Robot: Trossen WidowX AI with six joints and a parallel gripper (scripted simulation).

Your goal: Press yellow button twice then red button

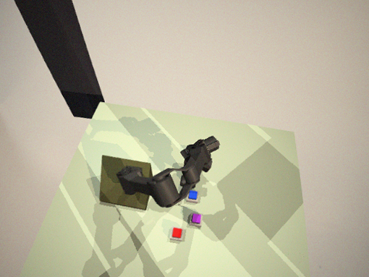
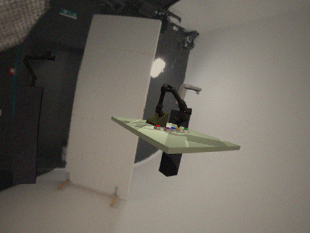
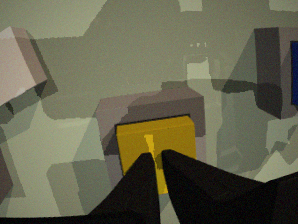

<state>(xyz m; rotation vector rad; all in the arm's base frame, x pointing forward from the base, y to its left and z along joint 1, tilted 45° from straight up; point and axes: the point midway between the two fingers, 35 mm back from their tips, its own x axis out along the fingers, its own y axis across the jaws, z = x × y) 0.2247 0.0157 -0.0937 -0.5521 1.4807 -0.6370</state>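
Observation:
The yellow button has a grey base and a square cap. The arm hides it in the top view. My gripper is shut and holds nothing. Its fingertips point down and overlap the near half of the yellow cap in the wrist view, with a thin gap between them. Whether they touch the cap I cannot tell. The red button stands at the far end of the row, away from the gripper, with its cap up.
The blue button stands beside the yellow one. The purple button is between blue and red. The green button is on yellow's other side. A pale block lies at the wrist view's upper left.

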